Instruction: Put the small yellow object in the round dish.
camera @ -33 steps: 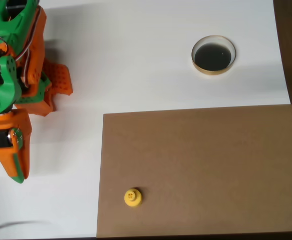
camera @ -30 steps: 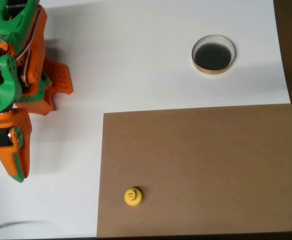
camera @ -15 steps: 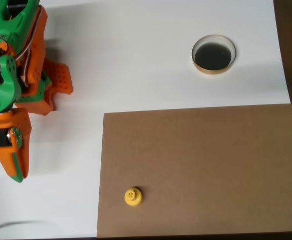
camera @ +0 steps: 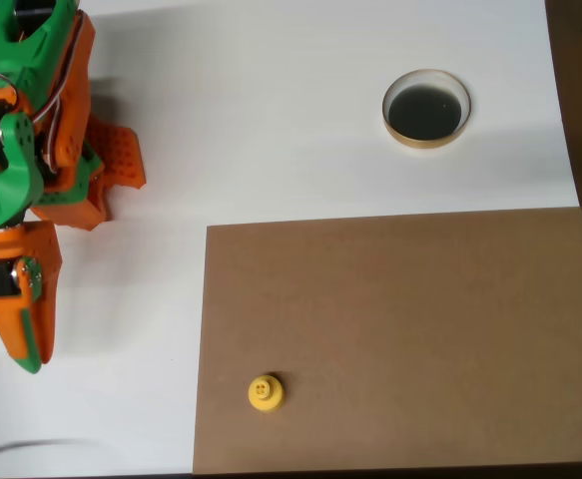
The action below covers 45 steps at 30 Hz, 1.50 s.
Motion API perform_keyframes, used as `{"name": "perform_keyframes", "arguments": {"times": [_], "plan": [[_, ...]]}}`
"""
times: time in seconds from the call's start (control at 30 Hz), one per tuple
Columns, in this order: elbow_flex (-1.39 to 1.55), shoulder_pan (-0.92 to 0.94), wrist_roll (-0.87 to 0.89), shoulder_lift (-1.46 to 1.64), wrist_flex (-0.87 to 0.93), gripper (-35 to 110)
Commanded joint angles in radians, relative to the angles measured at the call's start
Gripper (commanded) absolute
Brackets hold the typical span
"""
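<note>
From overhead, the yellow piece (camera: 265,392) sits upright near the lower left corner of the brown board (camera: 400,339), well to the right of the claw (camera: 26,339) and apart from it. The dish (camera: 426,109) rests on the white table (camera: 271,120), far up and right. The orange-and-green arm (camera: 21,150) hangs along the left edge, its claw pointing down the picture (open or closed, I cannot tell).

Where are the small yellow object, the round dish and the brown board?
small yellow object (camera: 265,392), overhead view, its top knob
round dish (camera: 426,110), overhead view, its dark inside
brown board (camera: 410,329), overhead view, its bare middle
</note>
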Motion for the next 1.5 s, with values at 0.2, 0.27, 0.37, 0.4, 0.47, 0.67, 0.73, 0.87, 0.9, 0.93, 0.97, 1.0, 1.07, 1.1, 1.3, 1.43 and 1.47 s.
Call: {"name": "perform_keyframes", "arguments": {"times": [0.2,0.27,0.37,0.4,0.47,0.67,0.73,0.87,0.9,0.93,0.97,1.0,1.07,1.1,1.3,1.43,1.47], "plan": [[-0.061,0.06,-0.101,0.031,-0.021,11],[-0.1,0.052,-0.12,0.031,-0.006,13],[-0.163,0.031,-0.146,0.031,0.011,15],[-0.183,0.02,-0.156,0.031,0.018,16],[-0.215,-0.002,-0.179,0.031,0.031,16],[-0.265,-0.058,-0.216,-0.02,0.044,19],[-0.287,-0.06,-0.215,-0.115,0.009,20],[-0.368,-0.071,-0.21,-0.333,-0.04,23],[-0.385,-0.078,-0.216,-0.371,-0.043,24],[-0.4,-0.091,-0.222,-0.402,-0.043,25],[-0.413,-0.104,-0.232,-0.426,-0.043,25],[-0.42,-0.117,-0.242,-0.446,-0.043,25],[-0.437,-0.133,-0.262,-0.472,-0.049,25],[-0.451,-0.141,-0.265,-0.494,-0.049,25],[-0.603,-0.175,-0.252,-0.699,-0.041,25],[-0.678,-0.221,-0.229,-0.785,-0.023,26],[-0.698,-0.233,-0.222,-0.805,-0.017,26]]}}
